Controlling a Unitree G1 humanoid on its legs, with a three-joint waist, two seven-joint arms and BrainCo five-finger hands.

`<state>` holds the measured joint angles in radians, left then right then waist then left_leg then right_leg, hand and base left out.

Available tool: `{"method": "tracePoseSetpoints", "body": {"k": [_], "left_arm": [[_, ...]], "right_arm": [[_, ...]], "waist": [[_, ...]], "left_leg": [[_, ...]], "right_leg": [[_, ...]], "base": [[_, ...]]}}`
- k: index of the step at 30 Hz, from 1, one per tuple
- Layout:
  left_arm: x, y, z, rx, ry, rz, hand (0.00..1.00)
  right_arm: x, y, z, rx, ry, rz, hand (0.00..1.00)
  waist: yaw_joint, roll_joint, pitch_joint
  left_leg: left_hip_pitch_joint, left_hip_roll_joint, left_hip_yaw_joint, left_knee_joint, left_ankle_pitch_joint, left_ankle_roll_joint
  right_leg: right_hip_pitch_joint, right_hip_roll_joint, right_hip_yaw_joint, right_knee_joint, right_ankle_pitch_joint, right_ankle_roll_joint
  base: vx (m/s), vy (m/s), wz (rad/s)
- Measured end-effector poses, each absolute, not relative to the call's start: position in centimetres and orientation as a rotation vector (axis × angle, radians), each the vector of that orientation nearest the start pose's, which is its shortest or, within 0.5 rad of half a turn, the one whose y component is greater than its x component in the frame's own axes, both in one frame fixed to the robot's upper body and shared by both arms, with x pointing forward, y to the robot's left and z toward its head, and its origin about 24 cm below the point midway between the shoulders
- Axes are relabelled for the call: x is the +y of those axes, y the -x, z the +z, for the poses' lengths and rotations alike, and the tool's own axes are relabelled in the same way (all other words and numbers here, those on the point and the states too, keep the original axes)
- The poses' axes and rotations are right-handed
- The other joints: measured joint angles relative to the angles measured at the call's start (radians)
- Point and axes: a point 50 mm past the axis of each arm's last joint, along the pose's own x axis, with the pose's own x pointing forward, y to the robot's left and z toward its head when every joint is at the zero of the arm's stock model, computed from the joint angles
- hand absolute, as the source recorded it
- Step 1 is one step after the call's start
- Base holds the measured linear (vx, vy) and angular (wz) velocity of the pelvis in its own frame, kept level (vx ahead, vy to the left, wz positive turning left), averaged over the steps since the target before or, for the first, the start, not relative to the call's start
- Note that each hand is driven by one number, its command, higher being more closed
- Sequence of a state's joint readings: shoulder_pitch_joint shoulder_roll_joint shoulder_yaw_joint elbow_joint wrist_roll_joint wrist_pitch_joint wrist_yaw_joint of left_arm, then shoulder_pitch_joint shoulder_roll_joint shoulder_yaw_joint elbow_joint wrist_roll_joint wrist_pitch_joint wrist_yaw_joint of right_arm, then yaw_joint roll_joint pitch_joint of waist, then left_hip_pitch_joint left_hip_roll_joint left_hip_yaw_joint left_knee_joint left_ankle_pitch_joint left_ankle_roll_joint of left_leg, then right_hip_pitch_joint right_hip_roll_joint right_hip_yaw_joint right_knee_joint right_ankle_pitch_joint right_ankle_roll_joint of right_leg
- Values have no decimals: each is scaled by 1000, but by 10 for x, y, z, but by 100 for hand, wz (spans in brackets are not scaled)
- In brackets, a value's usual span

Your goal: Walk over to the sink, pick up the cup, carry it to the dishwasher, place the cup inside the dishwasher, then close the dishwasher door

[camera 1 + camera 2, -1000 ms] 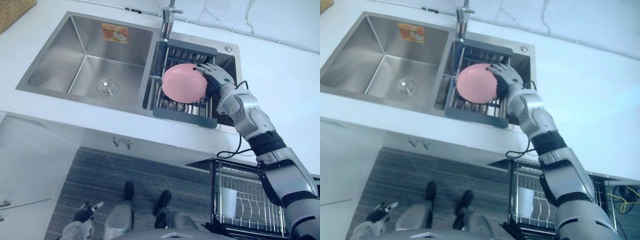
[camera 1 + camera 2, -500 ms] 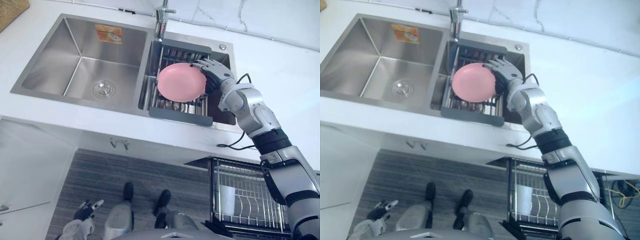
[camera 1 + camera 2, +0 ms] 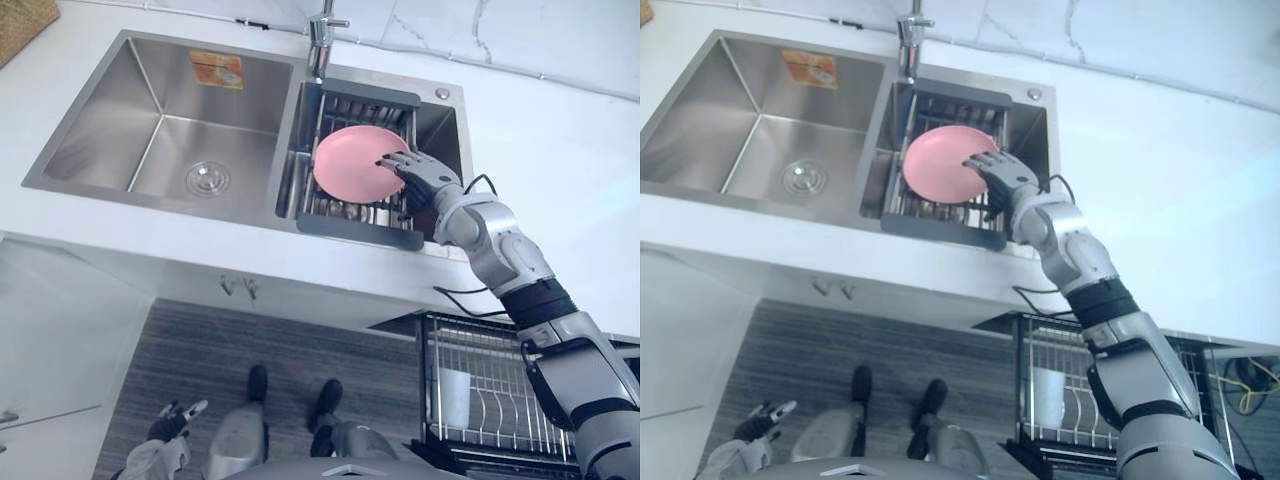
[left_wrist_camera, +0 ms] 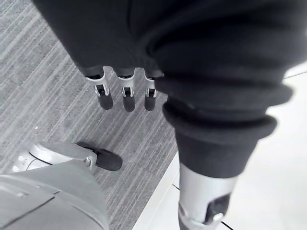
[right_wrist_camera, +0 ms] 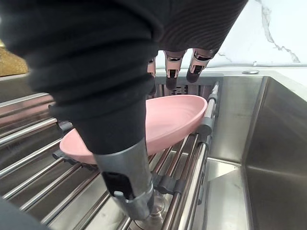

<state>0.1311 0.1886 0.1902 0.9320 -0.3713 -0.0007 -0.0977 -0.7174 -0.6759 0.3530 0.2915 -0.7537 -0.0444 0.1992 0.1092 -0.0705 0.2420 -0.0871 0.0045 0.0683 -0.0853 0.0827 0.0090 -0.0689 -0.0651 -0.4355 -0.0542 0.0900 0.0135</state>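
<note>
R hand [image 3: 418,178] over pink bowl [image 3: 350,165] in sink [image 3: 150,120].
Bowl rests on wire rack [image 3: 365,228] across sink's right basin, near tap [image 3: 320,45]. My R hand's fingers lie straight and spread over its rim, thumb apart, nothing gripped. L hand [image 3: 168,428] hangs low over floor, fingers relaxed.
</note>
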Motion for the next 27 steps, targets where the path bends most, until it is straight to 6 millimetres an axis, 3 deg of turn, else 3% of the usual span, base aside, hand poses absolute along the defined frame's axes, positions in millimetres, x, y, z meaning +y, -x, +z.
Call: {"method": "tracePoseSetpoints", "body": {"k": [12,27], "left_arm": [[246,-102,-143,936,310,395,0],[243,-113,-141,917,309,372,0]], "right_arm": [[-182,-358,187,-332,1561,168,0],[-166,-359,179,-345,1546,209,0]], "waist": [[4,0,0],[23,14,1]], "left_leg": [[-16,-2,-13,6,9,6],[-49,-3,-33,6,21,5]], "right_leg": [[-5,1,-11,-10,0,0],[-33,2,-24,-7,3,-4]], "base": [[9,9,3],[24,43,3]]}}
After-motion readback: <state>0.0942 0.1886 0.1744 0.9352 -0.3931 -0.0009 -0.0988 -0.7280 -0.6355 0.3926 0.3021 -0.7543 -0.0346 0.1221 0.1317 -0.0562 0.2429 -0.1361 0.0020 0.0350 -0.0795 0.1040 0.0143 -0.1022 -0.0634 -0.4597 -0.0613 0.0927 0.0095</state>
